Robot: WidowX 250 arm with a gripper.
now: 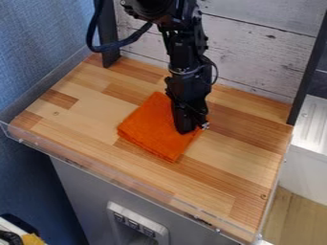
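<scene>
The black gripper (191, 128) hangs down from the top edge over the right part of an orange cloth (151, 127), its tip at or just above the fabric. Folded into a flat, roughly square shape, the cloth lies on the wooden tabletop (239, 158) a little left of the middle. The arm covers part of the cloth's upper right side. Whether the gripper touches or pinches the fabric cannot be made out.
A low clear rim (115, 178) runs along the tabletop's front edge. Behind stands a whitewashed plank wall (256, 52), with a dark post (108, 36) at the back left and another (309, 72) at the right.
</scene>
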